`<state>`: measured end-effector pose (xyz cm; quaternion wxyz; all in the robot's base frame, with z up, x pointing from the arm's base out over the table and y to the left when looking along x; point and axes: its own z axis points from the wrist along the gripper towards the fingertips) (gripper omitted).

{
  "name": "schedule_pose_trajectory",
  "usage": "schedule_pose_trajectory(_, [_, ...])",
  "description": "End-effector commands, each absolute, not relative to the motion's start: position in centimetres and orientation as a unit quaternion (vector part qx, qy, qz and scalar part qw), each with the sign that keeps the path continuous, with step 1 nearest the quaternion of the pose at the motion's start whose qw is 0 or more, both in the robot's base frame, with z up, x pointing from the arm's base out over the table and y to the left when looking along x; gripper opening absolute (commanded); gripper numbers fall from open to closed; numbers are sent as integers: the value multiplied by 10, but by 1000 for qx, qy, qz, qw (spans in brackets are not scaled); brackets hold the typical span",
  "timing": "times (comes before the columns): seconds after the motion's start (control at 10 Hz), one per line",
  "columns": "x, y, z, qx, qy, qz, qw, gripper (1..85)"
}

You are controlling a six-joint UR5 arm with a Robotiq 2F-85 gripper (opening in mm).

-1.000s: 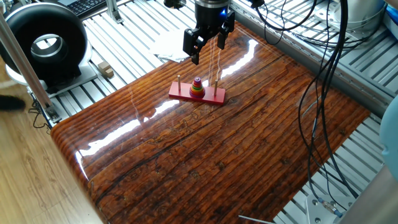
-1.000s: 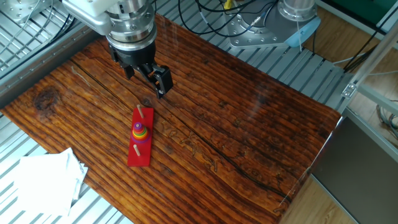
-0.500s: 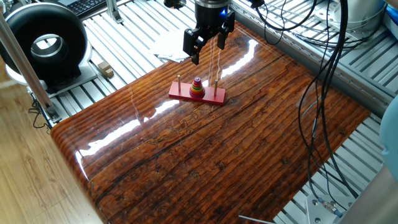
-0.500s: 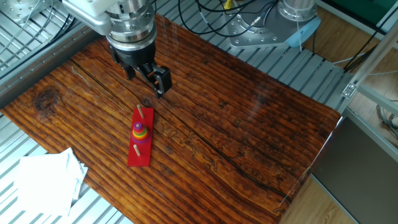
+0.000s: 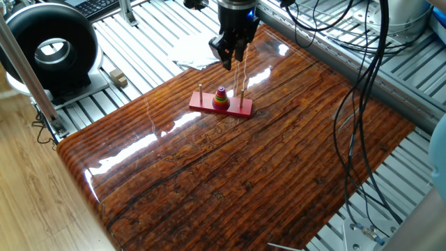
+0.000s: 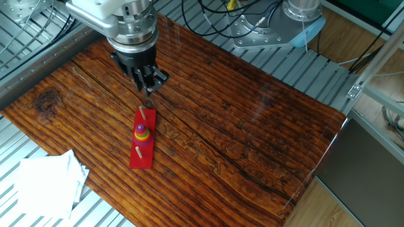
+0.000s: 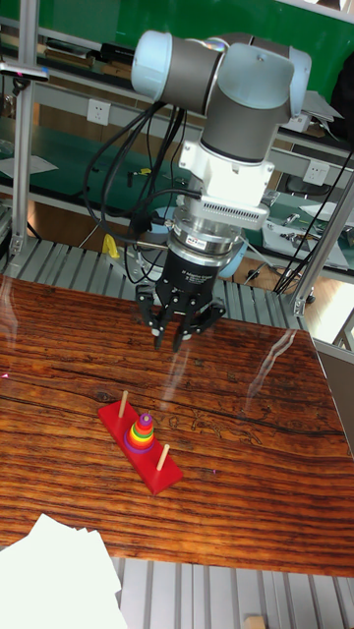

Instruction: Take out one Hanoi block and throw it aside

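Observation:
The Hanoi block, a tiny purple disc, tops a small multicoloured ring stack on the middle peg of a red base. Bare wooden pegs stand at either end of the base. My gripper hangs above the wooden table, beyond the stack's far end and well clear of it. Its fingers are drawn together with nothing between them.
White paper lies off the table's edge near the base. A black ring-shaped device and a small wooden block sit on the slatted frame to the left. Cables hang at the right.
The gripper's fingers, spread wide in the earlier frames, have come together. The arm has stayed at about the same spot above the table. The ring stack has not moved.

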<state>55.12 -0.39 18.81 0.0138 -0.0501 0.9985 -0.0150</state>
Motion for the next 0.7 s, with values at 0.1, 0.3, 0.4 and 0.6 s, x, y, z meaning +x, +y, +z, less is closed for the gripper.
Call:
schedule_pose_trajectory(0.1, [554,-1,189,-54,998,-11,20,10])
schedule_pose_trajectory(0.3, [553,1,189,-53,998,-8,17,10])
schedule_pose_trajectory(0.4, [551,0,188,-51,999,-11,14,10])
schedule_pose_trajectory(0.6, [550,0,187,-46,999,-14,13,10])
